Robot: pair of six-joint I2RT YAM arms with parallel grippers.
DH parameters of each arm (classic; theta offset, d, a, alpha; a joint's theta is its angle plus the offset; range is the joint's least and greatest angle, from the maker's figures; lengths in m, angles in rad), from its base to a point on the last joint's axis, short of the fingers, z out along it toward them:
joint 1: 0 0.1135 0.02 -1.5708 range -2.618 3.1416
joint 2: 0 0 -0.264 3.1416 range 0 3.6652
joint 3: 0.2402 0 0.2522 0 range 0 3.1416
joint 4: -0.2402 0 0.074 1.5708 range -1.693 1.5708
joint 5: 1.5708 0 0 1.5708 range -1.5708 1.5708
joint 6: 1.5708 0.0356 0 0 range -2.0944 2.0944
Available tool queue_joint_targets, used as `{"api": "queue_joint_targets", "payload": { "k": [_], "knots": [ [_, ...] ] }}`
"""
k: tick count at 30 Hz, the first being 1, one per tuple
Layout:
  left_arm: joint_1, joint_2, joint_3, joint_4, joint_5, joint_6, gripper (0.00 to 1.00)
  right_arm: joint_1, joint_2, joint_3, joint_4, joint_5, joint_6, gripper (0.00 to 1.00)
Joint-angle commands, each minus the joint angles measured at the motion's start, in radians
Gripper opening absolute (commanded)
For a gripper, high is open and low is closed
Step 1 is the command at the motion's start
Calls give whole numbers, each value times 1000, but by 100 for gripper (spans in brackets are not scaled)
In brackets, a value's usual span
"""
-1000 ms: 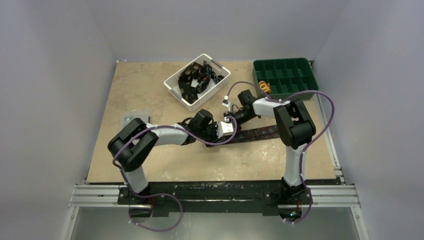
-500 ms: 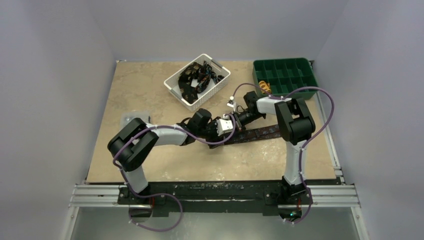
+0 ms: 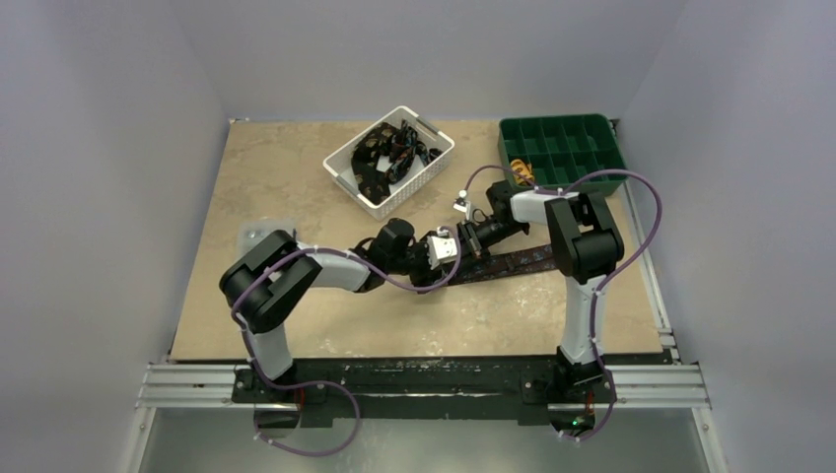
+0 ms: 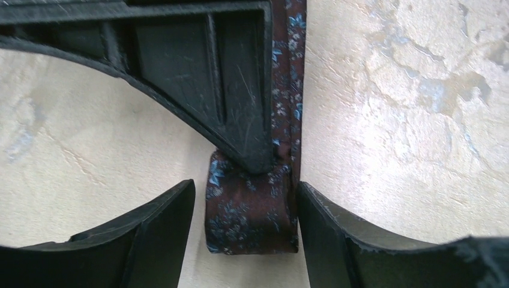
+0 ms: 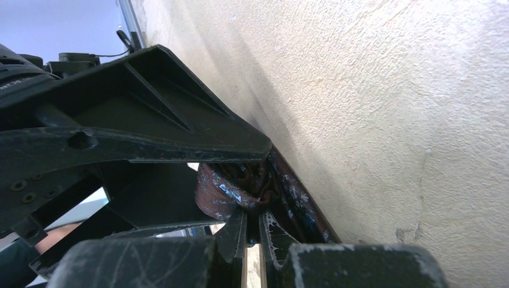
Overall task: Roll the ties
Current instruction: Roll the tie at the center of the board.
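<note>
One of the ties (image 3: 521,261), dark brown with small pale blue marks, lies flat on the table and ends in a short roll (image 4: 252,213) at its left end. My left gripper (image 4: 246,201) stands open with a finger on each side of that roll; the right-hand finger (image 4: 336,231) touches it and the other stands just apart. My right gripper (image 5: 255,213) is shut on the roll's fabric (image 5: 231,186), and one of its fingers (image 4: 240,102) reaches down onto the roll. In the top view the two grippers, left (image 3: 452,252) and right (image 3: 467,246), meet mid-table.
A white basket (image 3: 434,164) holding more dark ties (image 3: 389,153) stands behind the grippers. A green compartment tray (image 3: 603,150) sits at the back right with an orange item (image 3: 522,170) in it. A small grey plate (image 3: 262,233) lies at the table's left.
My left gripper has opened and let go of the roll, moving slightly to the right. My right gripper stays shut on the roll and has shifted a little.
</note>
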Motion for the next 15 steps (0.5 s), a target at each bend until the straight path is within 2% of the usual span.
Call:
{"api": "queue_joint_targets", "payload": {
  "k": [1,4,6,8,11,15],
  "knots": [
    [-3,11,-26,75,59,-64,60,-4,12,-45,33,248,-65,0],
    [-11,31,-28,69,37,-94,56,-4,4,-53,46,241,-58,0],
    [-14,38,-26,52,13,-91,49,-3,-2,-57,41,232,-68,0],
    [-14,41,-13,3,-11,-67,37,-3,-16,-55,36,197,-75,1],
    [-14,21,4,-128,-66,22,24,-2,-40,-35,9,134,-77,23],
    [-14,-25,-3,-284,-111,141,22,-4,-94,-26,-73,70,-108,42]
  ]
}}
